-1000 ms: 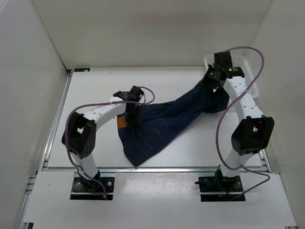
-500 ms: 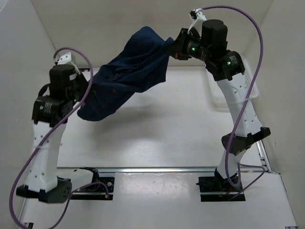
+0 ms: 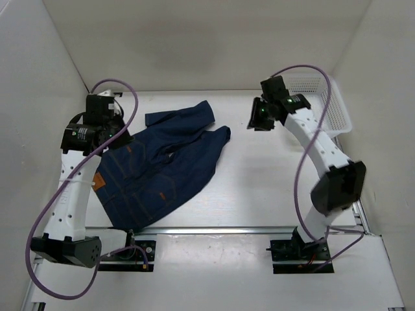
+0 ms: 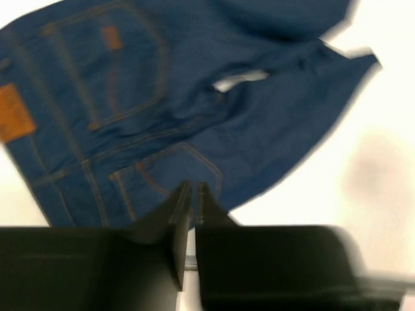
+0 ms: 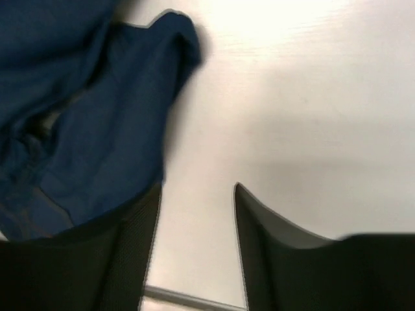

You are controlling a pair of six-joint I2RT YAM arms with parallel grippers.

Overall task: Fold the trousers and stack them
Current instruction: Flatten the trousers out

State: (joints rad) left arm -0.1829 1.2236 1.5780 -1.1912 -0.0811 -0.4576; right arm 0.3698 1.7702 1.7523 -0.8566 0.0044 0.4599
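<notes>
On the table [image 3: 259, 194], trousers [image 3: 155, 168] diagonal, waistband near-left, legs far-right.

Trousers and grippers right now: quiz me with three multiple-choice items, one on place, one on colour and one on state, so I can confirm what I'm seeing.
1. Where do the trousers lie?
A) draped over the right arm
B) on the table's left half
C) hanging between both grippers

2. What colour is the waistband patch?
A) orange-brown
B) white
C) green

3. How is the right gripper?
A) shut on a trouser leg
B) shut with nothing in it
C) open and empty

Key:
1 B: the trousers lie rumpled on the left half of the table.
2 A: the waistband patch shows orange-brown against the navy cloth.
3 C: the right gripper has its jaws apart over bare table, beside the cloth.
</notes>
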